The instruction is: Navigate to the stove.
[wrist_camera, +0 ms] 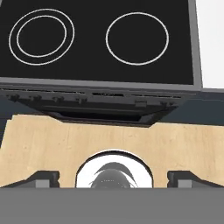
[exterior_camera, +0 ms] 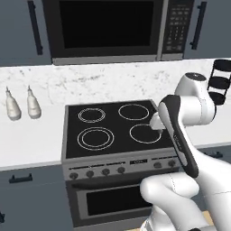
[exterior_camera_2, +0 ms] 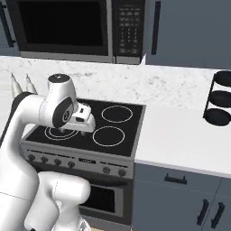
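Stove dead ahead of base, close, cooktop under raised gripper. Fingers spread wide, holding nothing.

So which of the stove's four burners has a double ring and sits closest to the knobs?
The front left burner on the stove: two concentric rings, nearest the knob row.

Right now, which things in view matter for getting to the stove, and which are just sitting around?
For the job:
- stove, directly ahead

Just there:
- microwave above it
- two pale bottles on the left counter
- dark tiered rack on the right counter
- grey cabinets
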You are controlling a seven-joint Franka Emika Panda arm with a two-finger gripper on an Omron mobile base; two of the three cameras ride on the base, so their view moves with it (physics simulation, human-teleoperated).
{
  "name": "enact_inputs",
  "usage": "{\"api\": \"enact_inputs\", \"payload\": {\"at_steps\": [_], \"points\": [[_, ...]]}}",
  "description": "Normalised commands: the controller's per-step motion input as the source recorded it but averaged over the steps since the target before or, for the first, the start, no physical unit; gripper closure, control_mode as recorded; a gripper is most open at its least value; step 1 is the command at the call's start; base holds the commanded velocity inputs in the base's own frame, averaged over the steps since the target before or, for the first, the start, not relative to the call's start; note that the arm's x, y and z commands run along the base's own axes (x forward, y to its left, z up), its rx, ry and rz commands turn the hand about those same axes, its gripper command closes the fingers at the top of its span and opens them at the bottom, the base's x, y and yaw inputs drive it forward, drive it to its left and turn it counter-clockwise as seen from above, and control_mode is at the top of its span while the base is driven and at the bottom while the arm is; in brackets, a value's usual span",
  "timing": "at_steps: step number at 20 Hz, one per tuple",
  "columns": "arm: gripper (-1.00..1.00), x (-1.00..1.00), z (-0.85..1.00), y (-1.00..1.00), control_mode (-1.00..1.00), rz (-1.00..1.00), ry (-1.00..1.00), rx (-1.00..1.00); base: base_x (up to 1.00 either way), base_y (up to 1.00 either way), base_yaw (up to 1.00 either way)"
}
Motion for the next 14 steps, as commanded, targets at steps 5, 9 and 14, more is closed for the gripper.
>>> {"api": "enact_inputs", "payload": {"at_steps": [5, 9, 14], "points": [[-1.0, 0.0, 0.0, 0.0, 1.0, 0.0, 0.0, 0.0, 0.42, 0.46, 0.0], [-1.0, 0.0, 0.0, 0.0, 1.0, 0.0, 0.0, 0.0, 0.55, 0.0, 0.0], [-1.0, 0.0, 0.0, 0.0, 1.0, 0.0, 0.0, 0.0, 0.58, 0.0, 0.0]]}}
